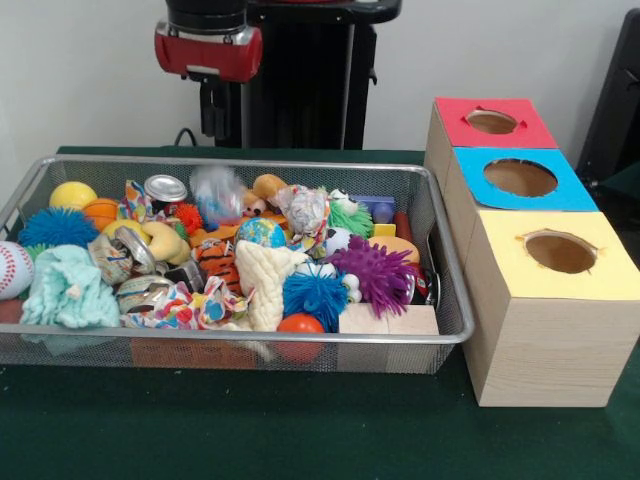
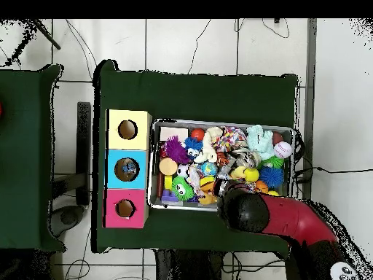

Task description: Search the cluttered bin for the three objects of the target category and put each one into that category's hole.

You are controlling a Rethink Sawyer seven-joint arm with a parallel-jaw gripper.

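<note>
The wire mesh bin [image 1: 455,335] is packed with toys; it also shows in the overhead view [image 2: 218,122]. A see-through crumpled bottle [image 1: 218,190] lies at the far side. A second crumpled bottle with a colourful label [image 1: 305,210] lies near the middle. More colourful crumpled plastic [image 1: 205,302] lies toward the front left; I cannot tell if it is a bottle. My gripper [image 1: 212,122] hangs above the bin's far rim, over the see-through bottle and clear of it. It is dark against the pedestal. In the overhead view the arm's head [image 2: 248,208] hides it.
Three wooden boxes with round holes stand beside the bin: red top [image 1: 493,122], blue top [image 1: 520,178], yellow top [image 1: 560,252]. Silver cans [image 1: 165,188] [image 1: 128,250], spiky balls [image 1: 378,270], a baseball [image 1: 12,268] and plush toys [image 1: 68,288] crowd the bin.
</note>
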